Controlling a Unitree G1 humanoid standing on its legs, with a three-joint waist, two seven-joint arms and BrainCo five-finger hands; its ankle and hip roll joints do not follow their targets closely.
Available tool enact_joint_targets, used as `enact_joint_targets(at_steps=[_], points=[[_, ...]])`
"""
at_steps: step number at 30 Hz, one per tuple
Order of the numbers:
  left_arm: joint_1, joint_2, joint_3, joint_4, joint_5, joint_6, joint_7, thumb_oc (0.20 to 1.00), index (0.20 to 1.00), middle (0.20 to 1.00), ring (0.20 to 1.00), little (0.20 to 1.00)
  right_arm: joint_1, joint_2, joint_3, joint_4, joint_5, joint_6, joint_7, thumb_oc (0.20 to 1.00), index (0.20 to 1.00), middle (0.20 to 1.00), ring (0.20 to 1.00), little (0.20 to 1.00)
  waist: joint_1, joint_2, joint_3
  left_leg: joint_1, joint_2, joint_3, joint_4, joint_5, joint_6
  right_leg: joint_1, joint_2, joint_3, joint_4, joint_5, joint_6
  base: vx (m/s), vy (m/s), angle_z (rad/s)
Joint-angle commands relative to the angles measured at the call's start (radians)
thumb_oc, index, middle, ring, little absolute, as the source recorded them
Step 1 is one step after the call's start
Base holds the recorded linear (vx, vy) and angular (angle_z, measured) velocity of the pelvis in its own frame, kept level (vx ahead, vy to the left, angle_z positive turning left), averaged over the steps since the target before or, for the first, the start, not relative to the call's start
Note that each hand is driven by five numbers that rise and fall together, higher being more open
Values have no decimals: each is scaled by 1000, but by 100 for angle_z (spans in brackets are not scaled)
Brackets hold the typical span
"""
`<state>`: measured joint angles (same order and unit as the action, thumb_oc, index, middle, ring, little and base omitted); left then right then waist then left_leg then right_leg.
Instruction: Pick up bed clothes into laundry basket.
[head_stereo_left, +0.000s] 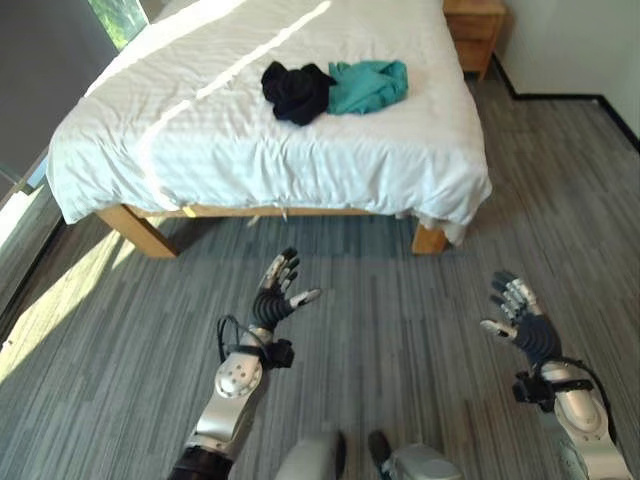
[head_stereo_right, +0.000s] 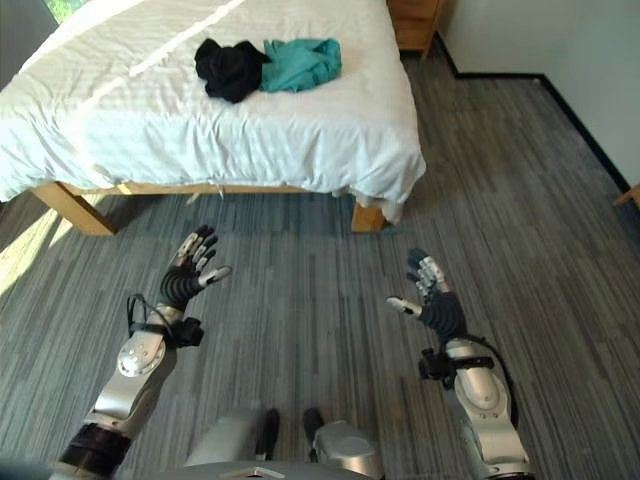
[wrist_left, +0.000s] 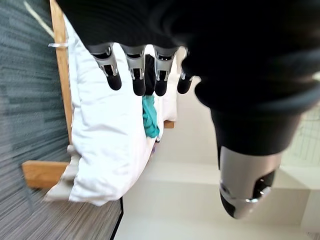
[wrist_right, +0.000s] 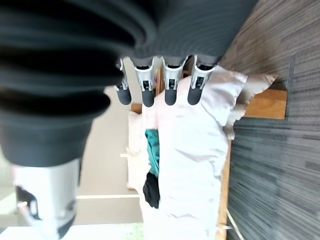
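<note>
A black garment (head_stereo_left: 295, 90) and a teal garment (head_stereo_left: 368, 85) lie bunched side by side on the white bed (head_stereo_left: 200, 150), toward its right side. The teal garment (wrist_left: 149, 117) and the black garment (wrist_right: 151, 191) also show in the wrist views. My left hand (head_stereo_left: 277, 296) is raised over the grey carpet in front of the bed, fingers straight and empty. To the right, my right hand (head_stereo_left: 518, 315) hovers at about the same height, open and holding nothing. Both hands are well short of the bed's near edge.
The bed stands on wooden legs (head_stereo_left: 140, 232) over striped grey carpet (head_stereo_left: 400, 300). A wooden nightstand (head_stereo_left: 474, 30) sits at the bed's far right corner. A white wall with a dark skirting (head_stereo_left: 560, 96) runs along the right.
</note>
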<state>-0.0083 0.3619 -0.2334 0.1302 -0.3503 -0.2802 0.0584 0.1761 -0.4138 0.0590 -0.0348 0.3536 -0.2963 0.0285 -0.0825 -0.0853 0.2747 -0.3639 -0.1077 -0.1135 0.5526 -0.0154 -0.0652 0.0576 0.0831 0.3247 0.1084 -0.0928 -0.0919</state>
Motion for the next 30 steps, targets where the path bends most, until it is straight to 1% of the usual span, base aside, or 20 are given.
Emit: enact_joint_targets(at_steps=[1,2,5,7,8,9,10,11,12,13,14,15,16,19,21,22,23,24,26,30], points=[[1,-19,-1,-43,-24,-54,-12,1000,1000,1000,1000,1000,-12,-44,-6,-77,1,-58,-28,1000,1000,1000,1000,1000,12,27,-28,95,55,22,-237,31,19,41,-20,95,-86,-4,164,580,-23,-52],[-12,-30,-24,-22,4,-56,-6,1000,1000,1000,1000,1000,-33,-53,3,-68,-28,-62,-61,1000,1000,1000,1000,1000,57,57,-13,24,75,91,-526,103,13,113,18,123,-98,-71,151,567,-35,-34],[-22,-21,-23,-33,31,-56,0,1000,1000,1000,1000,1000,-43,-42,12,-63,-60,-55,-64,1000,1000,1000,1000,1000,96,37,-27,-17,80,158,-614,94,25,190,25,145,-89,-141,128,662,-23,-31],[4,12,-13,-68,66,-48,-7,1000,1000,1000,1000,1000,-8,-16,19,-77,-65,-57,-43,1000,1000,1000,1000,1000,127,-9,-69,12,72,153,-608,175,52,223,56,138,-33,-149,130,840,-58,-87],[22,26,-5,-80,66,-48,-12,1000,1000,1000,1000,1000,-3,-13,27,-75,-68,-58,-32,1000,1000,1000,1000,1000,141,-34,-85,34,66,149,-605,174,59,216,70,127,7,-126,161,734,-89,-90],[41,48,-4,-87,88,-42,-20,1000,1000,1000,1000,1000,-5,-14,38,-74,-73,-52,-13,1000,1000,1000,1000,1000,141,-86,-103,94,47,155,-595,160,64,210,109,97,121,-2,300,708,-112,-73],[45,64,0,-99,100,-45,-15,1000,1000,1000,1000,1000,-14,-23,42,-87,-81,-55,-7,1000,1000,1000,1000,1000,130,-86,-98,125,66,144,-595,151,52,177,162,94,197,79,354,893,-233,-62],[38,77,9,-100,111,-48,-7,1000,1000,1000,1000,1000,-41,-40,45,-111,-94,-49,-3,1000,1000,1000,1000,1000,91,-84,-99,202,95,100,-604,109,27,102,219,22,305,117,354,842,-158,34],[29,77,7,-99,114,-45,-6,1000,1000,1000,1000,1000,-54,-50,48,-136,-125,-44,-1,1000,1000,1000,1000,1000,66,-58,-98,246,112,74,-608,98,25,47,206,16,340,109,354,1023,11,37],[12,73,-1,-89,103,-43,-12,1000,1000,1000,1000,1000,-63,-63,41,-160,-158,-41,-16,1000,1000,1000,1000,1000,44,-29,-87,285,105,39,-611,88,38,-11,146,57,282,39,354,1023,201,76],[-28,65,-21,-60,90,-46,-17,1000,1000,1000,1000,1000,-69,-79,10,-169,-208,-38,-51,1000,1000,1000,1000,1000,19,16,-73,320,116,-34,-613,59,44,-107,7,69,147,-53,324,891,94,132],[-45,65,-27,-47,87,-49,-11,1000,1000,1000,1000,1000,-70,-81,-10,-181,-240,-33,-73,1000,1000,1000,1000,1000,3,33,-73,346,124,-63,-616,32,35,-161,-57,67,85,-35,295,1028,-281,251],[-52,67,-21,-33,105,-60,25,1000,1000,1000,1000,1000,-89,-81,-52,-200,-387,-25,-176,1000,1000,1000,1000,1000,-49,56,-64,418,142,-130,-610,-43,22,-266,-173,58,-42,73,297,758,-388,255],[-42,74,-13,-28,110,-70,38,1000,1000,1000,1000,1000,-129,-93,-94,-229,-555,9,-275,1000,1000,1000,1000,1000,-63,39,-67,464,124,-161,-568,-112,19,-243,-212,11,-101,101,313,435,-265,180],[8,62,21,-8,97,-86,45,1000,1000,1000,1000,1000,-167,-102,-103,-245,-643,18,-320,1000,1000,1000,1000,1000,-60,28,-102,482,146,-161,-481,-169,-18,-188,-229,-15,-137,118,329,359,-342,122],[48,38,47,-2,41,-83,41,1000,1000,1000,1000,1000,-220,-142,-90,-248,-703,33,-334,1000,1000,1000,1000,1000,-34,9,-94,425,125,-166,-333,-110,-47,-145,-238,-18,-148,138,303,188,-253,81],[58,29,56,1,23,-79,38,1000,1000,1000,1000,1000,-241,-153,-79,-240,-720,44,-338,1000,1000,1000,1000,1000,-27,3,-85,378,111,-166,-237,-115,-45,-111,-240,-20,-161,128,290,222,-323,43],[94,1,83,34,-38,-69,50,1000,1000,1000,1000,1000,-308,-184,-32,-142,-786,98,-378,1000,1000,1000,1000,1000,16,-13,-76,303,141,-123,-230,-79,-53,-51,-245,-30,-168,95,264,219,-185,-18],[137,-12,99,59,-67,-49,46,1000,1000,1000,1000,1000,-340,-186,7,-46,-802,124,-397,1000,1000,1000,1000,1000,46,-4,-85,307,160,-134,-352,-76,-49,-27,-232,-38,-175,74,252,209,-125,-45],[181,-22,127,102,-88,-31,26,1000,1000,1000,1000,1000,-339,-166,37,104,-784,167,-382,1000,1000,1000,1000,1000,78,33,-100,339,196,-148,-555,13,-47,-6,-185,-79,-155,41,237,124,-56,-40]])
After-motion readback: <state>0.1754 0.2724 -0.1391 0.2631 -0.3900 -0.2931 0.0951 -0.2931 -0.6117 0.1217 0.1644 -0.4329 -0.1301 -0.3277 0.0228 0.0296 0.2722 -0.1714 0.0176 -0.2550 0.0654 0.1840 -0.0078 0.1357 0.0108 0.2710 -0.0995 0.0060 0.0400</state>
